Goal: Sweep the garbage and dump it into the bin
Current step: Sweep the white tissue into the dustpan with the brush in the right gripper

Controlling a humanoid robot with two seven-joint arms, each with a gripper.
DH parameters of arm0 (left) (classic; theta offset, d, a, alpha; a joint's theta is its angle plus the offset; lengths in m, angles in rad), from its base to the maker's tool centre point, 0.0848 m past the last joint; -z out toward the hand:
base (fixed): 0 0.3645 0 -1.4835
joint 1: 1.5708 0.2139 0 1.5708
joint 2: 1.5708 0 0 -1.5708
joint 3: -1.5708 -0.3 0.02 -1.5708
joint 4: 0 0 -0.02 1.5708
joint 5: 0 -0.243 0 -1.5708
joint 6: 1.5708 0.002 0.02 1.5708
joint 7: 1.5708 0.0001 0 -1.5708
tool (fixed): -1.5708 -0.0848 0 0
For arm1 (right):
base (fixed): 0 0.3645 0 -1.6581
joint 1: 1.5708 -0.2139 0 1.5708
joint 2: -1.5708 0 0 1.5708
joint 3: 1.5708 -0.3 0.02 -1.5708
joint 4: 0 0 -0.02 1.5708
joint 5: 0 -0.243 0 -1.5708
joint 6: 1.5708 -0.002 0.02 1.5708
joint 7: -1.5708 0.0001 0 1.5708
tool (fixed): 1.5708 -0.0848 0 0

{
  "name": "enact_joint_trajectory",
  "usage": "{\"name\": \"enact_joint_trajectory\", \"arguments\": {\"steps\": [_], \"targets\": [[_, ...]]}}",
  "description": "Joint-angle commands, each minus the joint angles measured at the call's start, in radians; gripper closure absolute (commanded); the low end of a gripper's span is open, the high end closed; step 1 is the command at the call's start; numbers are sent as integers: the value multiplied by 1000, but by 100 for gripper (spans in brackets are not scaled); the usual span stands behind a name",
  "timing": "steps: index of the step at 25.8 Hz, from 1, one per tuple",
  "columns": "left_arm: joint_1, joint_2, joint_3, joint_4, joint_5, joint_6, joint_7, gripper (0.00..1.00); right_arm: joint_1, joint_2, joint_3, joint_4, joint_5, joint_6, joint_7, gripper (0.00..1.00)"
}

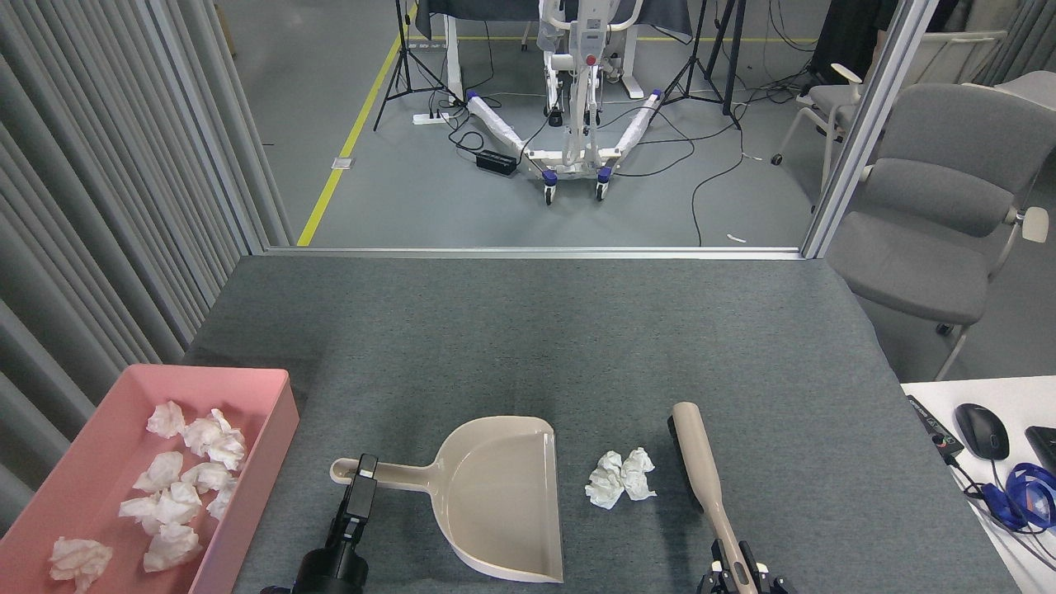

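— So, what is in the pink bin [272,412]?
— A heap of crumpled white tissue wads [177,487]; one more lies alone by its near end. The bin sits at the tabletop's [536,330] near-left corner.
— And the dustpan [495,495]?
— Its scoop is bare. It lies flat near the near edge, mouth to the right, handle pointing left.
— Where is the garbage [620,477] left to sweep?
— Two wads touching each other on the cloth, between the dustpan's mouth and the brush [701,470], apart from both.
— The grippers?
— The left gripper [361,483] is at the dustpan's handle; it is dark and end-on, so I cannot tell how its fingers stand. The right gripper [737,573] has its fingers closed round the brush's handle at the near edge.
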Motion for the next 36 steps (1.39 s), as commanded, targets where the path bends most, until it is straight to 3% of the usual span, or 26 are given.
{"name": "enact_joint_trajectory", "arguments": {"steps": [1,6,9,17,25,33,36], "targets": [[-3,-1,0,3,0,0,0,30,21,-5,-13,-11,0,-28,9,100],[-3,-6,5,4,-8,0,-2,33,27,-12,-6,-8,-3,-31,15,100],[-5,-6,5,4,-11,-3,-2,41,32,-7,33,-3,-3,-33,14,100],[-8,-3,8,4,-11,-49,-3,66,33,47,202,3,-2,-27,15,100],[0,3,6,6,-12,-128,-6,99,-19,123,338,11,-2,-22,5,100],[3,5,8,9,-5,-144,-5,100,-20,114,332,-45,-3,-21,0,100],[6,3,9,0,15,-141,-3,100,-19,85,248,-94,-5,-21,-6,100]]}}
